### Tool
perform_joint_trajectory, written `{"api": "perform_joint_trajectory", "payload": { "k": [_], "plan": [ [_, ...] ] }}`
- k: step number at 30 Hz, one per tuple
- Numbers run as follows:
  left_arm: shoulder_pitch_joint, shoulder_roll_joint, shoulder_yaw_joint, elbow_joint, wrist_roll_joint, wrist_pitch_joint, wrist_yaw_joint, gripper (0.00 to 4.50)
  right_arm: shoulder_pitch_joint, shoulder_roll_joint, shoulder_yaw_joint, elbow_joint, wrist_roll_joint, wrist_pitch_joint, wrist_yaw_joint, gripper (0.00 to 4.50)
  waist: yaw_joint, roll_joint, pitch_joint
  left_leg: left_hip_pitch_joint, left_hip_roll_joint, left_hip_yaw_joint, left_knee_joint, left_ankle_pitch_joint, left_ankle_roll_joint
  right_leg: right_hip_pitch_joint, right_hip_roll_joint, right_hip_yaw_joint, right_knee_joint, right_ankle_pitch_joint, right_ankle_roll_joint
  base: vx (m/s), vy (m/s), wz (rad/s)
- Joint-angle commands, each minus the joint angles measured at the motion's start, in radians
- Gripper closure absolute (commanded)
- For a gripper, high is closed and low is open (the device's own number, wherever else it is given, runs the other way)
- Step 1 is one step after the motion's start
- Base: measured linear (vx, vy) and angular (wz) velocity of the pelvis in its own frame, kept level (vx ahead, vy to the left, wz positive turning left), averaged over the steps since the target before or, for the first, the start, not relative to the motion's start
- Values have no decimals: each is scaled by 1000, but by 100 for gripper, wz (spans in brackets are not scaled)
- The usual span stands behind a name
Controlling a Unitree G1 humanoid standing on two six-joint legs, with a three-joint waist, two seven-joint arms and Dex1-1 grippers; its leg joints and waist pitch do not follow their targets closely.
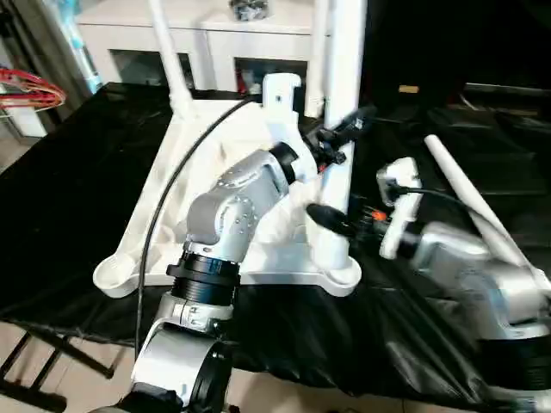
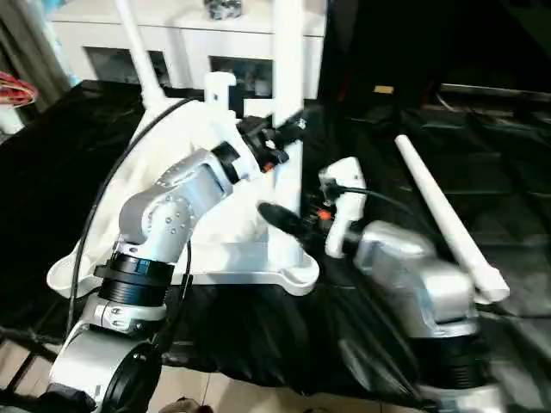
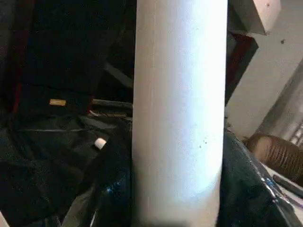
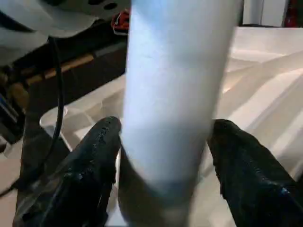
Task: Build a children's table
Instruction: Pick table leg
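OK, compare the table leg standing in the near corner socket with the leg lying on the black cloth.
Pose: the socketed leg stands upright in the overturned tabletop; the loose leg lies flat on the black cloth, to the robot's right.
Contact: the left tool and right tool are both at the socketed leg; the loose leg lies apart from both tools.
Shared: both are white tapered plastic tubes.

Head views are evenly lit but soft with motion blur, white table leg (image 1: 337,129) blown out against the glossy black cloth (image 1: 69,198) with faint sheen; wrist views dim, close leg out of focus.
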Motion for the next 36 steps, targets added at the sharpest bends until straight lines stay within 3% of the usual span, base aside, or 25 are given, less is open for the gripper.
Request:
{"api": "perform_joint_trajectory", "payload": {
  "k": [1,11,24,25,35,36],
  "plan": [
    [1,-2,-11,-32,6,-1,-11,270,-21,-12,-14,-10,10,23,15,115,2,-24,-78,8,20,-15,-58,-132,56,61,-48,44,-74,-261,-158,0,0,0],
    [9,15,-57,-67,-7,-5,-90,270,-39,-67,19,21,50,63,111,115,3,-27,-77,6,20,-14,-56,-120,69,61,-49,44,-73,-271,-164,0,0,0],
    [33,27,-103,-105,-12,8,-160,270,-24,-124,71,10,33,75,179,115,3,-28,-77,7,22,-14,-56,-123,64,60,-50,44,-74,-290,-159,0,0,0],
    [34,27,-104,-105,-11,7,-161,270,-23,-125,71,12,31,74,180,141,2,-29,-77,7,21,-13,-55,-123,64,60,-50,45,-75,-291,-157,0,0,0],
    [41,26,-111,-112,-11,7,-172,270,-10,-136,85,15,29,69,192,208,2,-28,-78,6,22,-14,-54,-116,70,60,-49,44,-72,-276,-164,0,0,0],
    [42,26,-111,-112,-11,7,-172,270,-10,-136,85,15,29,69,192,232,2,-29,-78,7,21,-13,-54,-118,70,60,-49,44,-73,-278,-164,0,0,0]
  ]
}}
